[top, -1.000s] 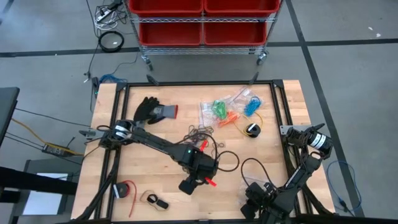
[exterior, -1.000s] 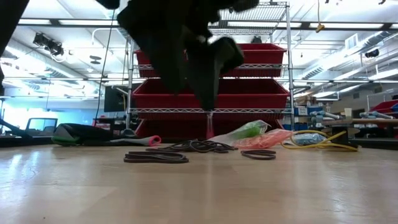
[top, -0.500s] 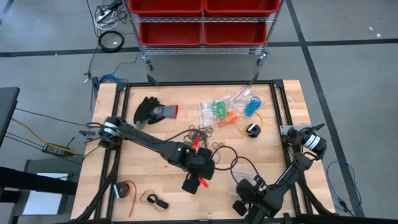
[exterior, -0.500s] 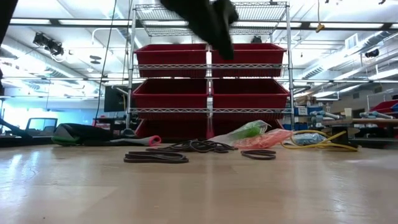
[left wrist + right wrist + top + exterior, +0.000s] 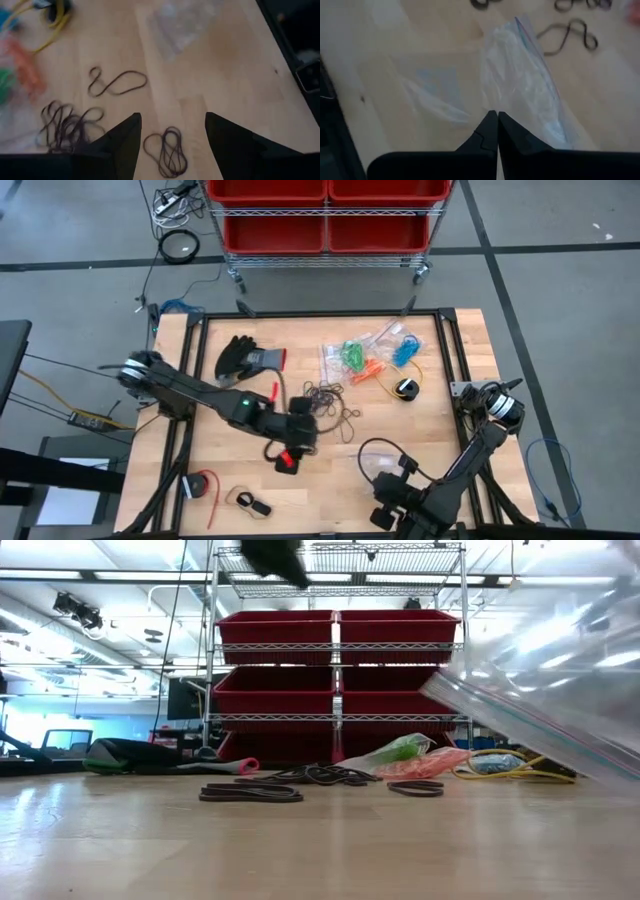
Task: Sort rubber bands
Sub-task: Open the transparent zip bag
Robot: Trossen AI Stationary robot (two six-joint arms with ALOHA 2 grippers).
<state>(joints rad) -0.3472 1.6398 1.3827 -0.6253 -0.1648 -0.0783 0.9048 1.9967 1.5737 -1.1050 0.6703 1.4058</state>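
Clamping a clear plastic bag (image 5: 520, 80) between closed fingers, the right gripper (image 5: 497, 116) is lifting it, while the left gripper (image 5: 172, 122) is hovering, partly open, over black rubber bands (image 5: 167, 152).

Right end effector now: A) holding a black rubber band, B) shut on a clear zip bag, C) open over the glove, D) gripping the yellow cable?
B: the right wrist view shows the right end effector pinched shut on the edge of the clear zip bag.
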